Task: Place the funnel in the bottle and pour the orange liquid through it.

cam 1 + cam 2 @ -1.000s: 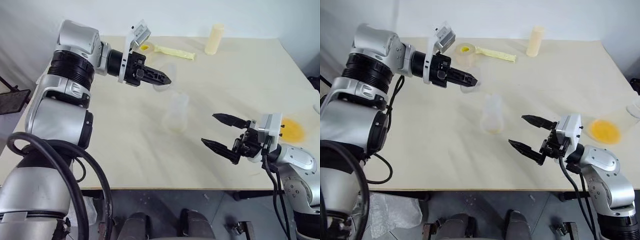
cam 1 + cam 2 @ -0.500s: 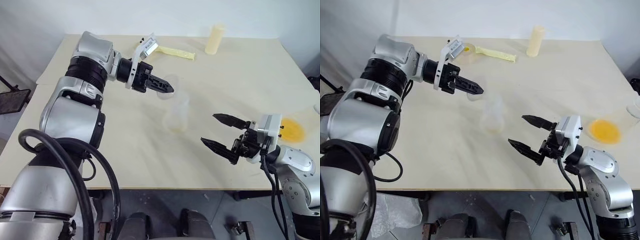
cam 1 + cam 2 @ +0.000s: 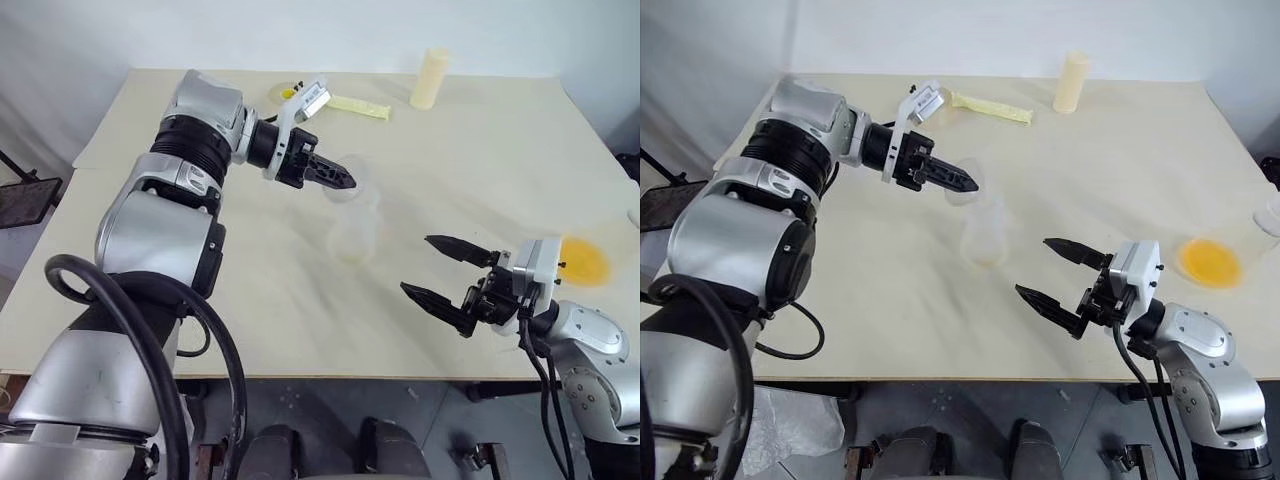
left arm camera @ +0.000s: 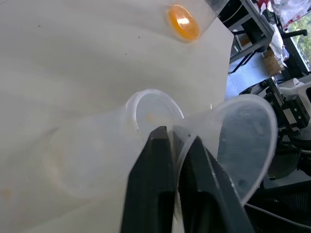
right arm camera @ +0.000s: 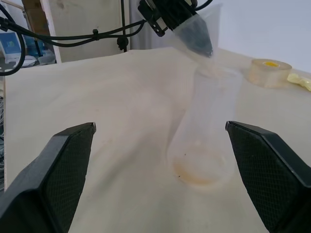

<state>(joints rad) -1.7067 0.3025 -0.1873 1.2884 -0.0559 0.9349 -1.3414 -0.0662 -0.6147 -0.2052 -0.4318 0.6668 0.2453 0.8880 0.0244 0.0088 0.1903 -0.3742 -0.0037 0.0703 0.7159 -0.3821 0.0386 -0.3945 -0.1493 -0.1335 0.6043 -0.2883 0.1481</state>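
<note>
Roughly halfway: left gripper (image 4: pixel 174 145) pinches the funnel (image 4: pixel 233 141) rim, spout just at the bottle (image 5: pixel 206 131) mouth, not seated. Right gripper (image 3: pixel 447 277) open, empty. Orange liquid (image 3: pixel 583 260) unpoured.

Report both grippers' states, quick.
Left gripper: shut on the funnel, pinching its rim above the bottle.
Right gripper: open, holding nothing.

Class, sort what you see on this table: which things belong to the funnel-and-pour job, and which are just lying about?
Belong to the job:
- funnel, pinched at its rim by the left claw
- bottle, standing mid-table
- orange liquid in a clear cup near the right claw

Lying about:
- tape roll
- yellow strip
- cream cylinder
</note>
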